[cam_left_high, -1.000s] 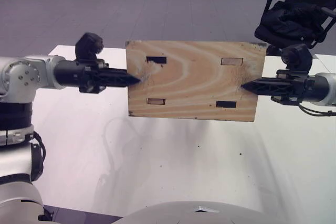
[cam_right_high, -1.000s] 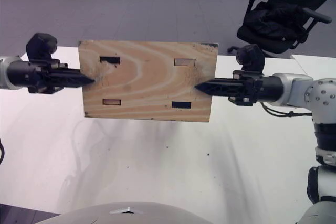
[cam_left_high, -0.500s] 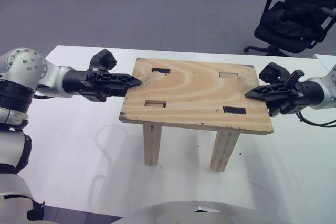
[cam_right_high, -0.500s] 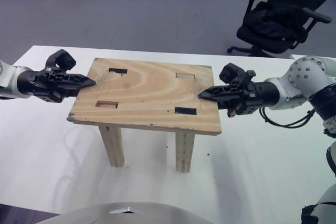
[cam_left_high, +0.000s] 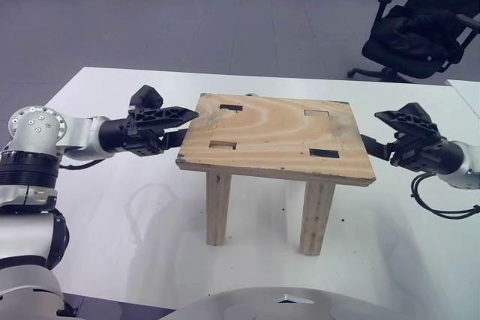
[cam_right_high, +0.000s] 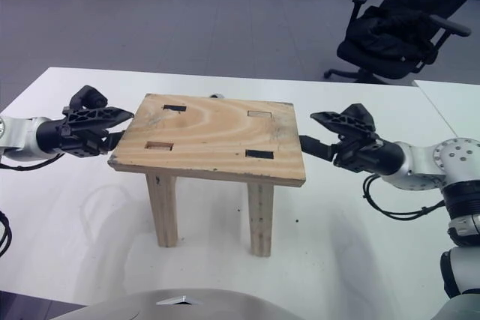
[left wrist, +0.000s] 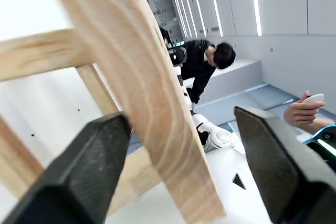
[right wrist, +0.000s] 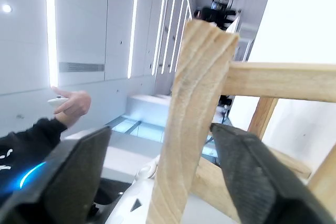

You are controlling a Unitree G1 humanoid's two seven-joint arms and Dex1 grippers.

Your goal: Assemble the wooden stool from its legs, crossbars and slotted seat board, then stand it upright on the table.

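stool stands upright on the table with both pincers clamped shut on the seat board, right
Not quite. The stool does stand upright on the table, but the left pincer and the right pincer are both open, fingers spread apart at the ends of the seat board. Both wrist views show the gaps.

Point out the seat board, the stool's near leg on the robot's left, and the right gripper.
seat board (cam_left_high: pixel 277 134): left eye view, middle of its top face.
near left leg (cam_left_high: pixel 217 207): left eye view, middle of its front face.
right gripper (cam_left_high: pixel 371 128): left eye view, midway between its open fingertips.
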